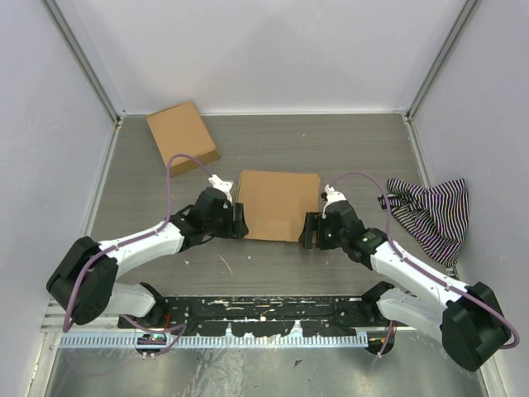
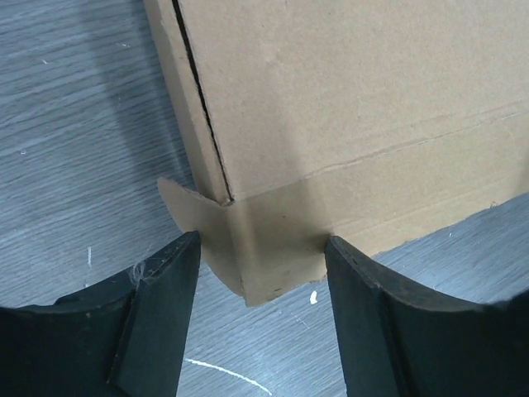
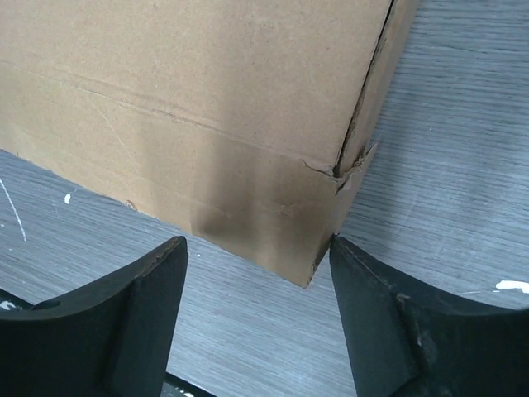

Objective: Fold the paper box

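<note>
The paper box [image 1: 278, 204] lies closed and flat-topped in the middle of the table, brown cardboard. My left gripper [image 1: 240, 222] is open at its near left corner; in the left wrist view that corner [image 2: 264, 248] sits between my fingers, with a small tab [image 2: 188, 207] sticking out to the left. My right gripper [image 1: 308, 231] is open at the near right corner; in the right wrist view the corner [image 3: 306, 240] lies between my fingers, its right finger [image 3: 364, 281] touching the edge, where the cardboard is slightly torn.
A smaller ready-made brown box [image 1: 182, 136] lies at the back left. A striped black-and-white cloth [image 1: 430, 213] lies at the right wall. White walls close in the table on three sides. A black rail [image 1: 264, 314] runs along the near edge.
</note>
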Motion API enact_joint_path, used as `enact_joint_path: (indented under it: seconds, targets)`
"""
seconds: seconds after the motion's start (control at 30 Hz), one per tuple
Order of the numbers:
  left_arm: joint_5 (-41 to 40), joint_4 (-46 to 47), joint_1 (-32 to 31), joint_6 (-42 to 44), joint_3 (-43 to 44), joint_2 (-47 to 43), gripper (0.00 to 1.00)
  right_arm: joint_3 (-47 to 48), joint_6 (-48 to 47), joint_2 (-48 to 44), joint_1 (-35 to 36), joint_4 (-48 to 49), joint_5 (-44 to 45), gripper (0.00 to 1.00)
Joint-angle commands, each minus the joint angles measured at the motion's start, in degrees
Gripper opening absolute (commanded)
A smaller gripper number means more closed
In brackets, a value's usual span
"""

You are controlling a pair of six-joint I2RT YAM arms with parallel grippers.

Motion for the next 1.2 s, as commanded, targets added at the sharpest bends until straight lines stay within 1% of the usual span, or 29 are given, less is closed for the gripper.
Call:
enact_joint_path:
  seconds: [0.0,0.37,0.47,0.57,0.73,0.9,1.17]
  targets:
    - [2.9,-5.3,-0.1,-0.4,3.5,-1.2,0.67,4.8,0.9,-2.1,0.6,-1.9,0.6,0.71]
    - [4.8,-16.4,-0.1,-0.9,9.6,-3.5,0.59,8.9,2.2,-3.3,0.5,-7.7,-0.7,0.56]
    - [5.7,-18.1,-0.1,-1.1,10.7,-3.5,0.59,9.8,2.5,-2.8,0.5,-8.9,-0.7,0.54]
    - [6.3,-19.3,-0.1,-1.3,11.5,-5.3,0.58,10.8,2.8,-3.0,0.6,-10.3,-0.7,0.54]
    - [6.7,-21.8,0.0,-1.5,12.9,-5.7,0.58,13.0,3.0,-3.4,0.6,-13.9,-1.0,0.55]
    - [7.2,-24.5,0.0,-1.4,14.7,-5.2,0.59,15.1,2.2,-2.2,0.6,-16.6,-3.4,0.57]
    - [8.2,-26.1,-0.1,-0.9,15.3,-4.3,0.59,14.7,1.4,-0.7,0.5,-17.9,-5.6,0.57]
